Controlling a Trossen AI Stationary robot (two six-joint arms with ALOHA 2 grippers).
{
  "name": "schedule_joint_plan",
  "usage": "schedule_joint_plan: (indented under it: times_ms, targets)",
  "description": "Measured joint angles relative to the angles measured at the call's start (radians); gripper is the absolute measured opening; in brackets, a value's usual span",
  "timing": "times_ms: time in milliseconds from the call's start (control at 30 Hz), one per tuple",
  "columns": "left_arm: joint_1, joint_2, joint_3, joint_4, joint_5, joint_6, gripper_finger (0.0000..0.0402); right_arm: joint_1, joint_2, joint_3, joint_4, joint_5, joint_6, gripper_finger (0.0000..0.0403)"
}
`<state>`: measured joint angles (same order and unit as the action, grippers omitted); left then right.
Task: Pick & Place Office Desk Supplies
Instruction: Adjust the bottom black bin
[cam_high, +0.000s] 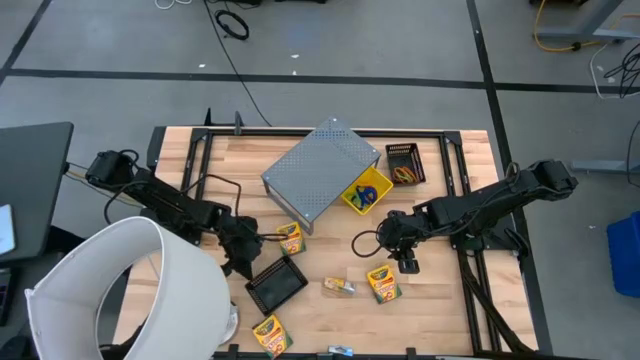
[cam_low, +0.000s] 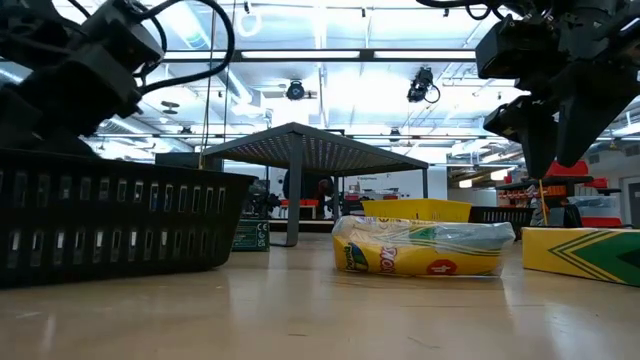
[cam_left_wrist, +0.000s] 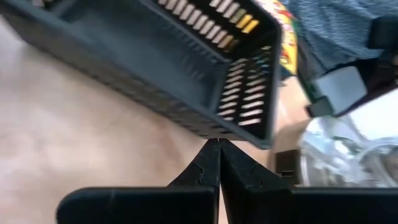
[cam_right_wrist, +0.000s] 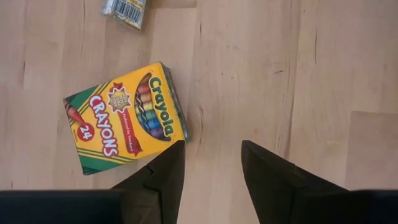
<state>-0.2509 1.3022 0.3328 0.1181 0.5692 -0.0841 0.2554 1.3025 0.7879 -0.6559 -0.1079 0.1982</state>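
Right end effector (cam_right_wrist: 210, 163), spread, hovers beside a crayon box (cam_right_wrist: 124, 117); left end effector (cam_left_wrist: 219, 163) pressed together; several boxes remain loose on the counter (cam_high: 440, 310).

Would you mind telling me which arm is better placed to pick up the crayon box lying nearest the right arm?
The right arm. Its end effector is open and hangs just beside that crayon box, on bare table. The left end effector is shut, over by the black tray.
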Motion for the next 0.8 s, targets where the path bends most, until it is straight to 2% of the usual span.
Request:
schedule_joint_plan:
  times_ms: [133,433,567,800]
  targets:
    - [-0.029,0.000,0.000,0.026,0.035,-0.036,0.0001,0.000,0.000,0.000,0.000,0.000,0.000,0.0165]
    - [-0.051,0.014,0.000,0.098,0.038,-0.057,0.0001,0.000,0.000,0.000,-0.012,0.000,-0.001,0.0165]
    - [-0.051,0.063,0.001,0.194,0.075,-0.053,0.0001,0.000,0.000,0.000,-0.017,0.005,-0.001,0.0165]
    - [-0.051,0.210,0.055,0.201,0.135,-0.042,0.0001,0.000,0.000,0.000,-0.021,0.014,-0.004,0.0165]
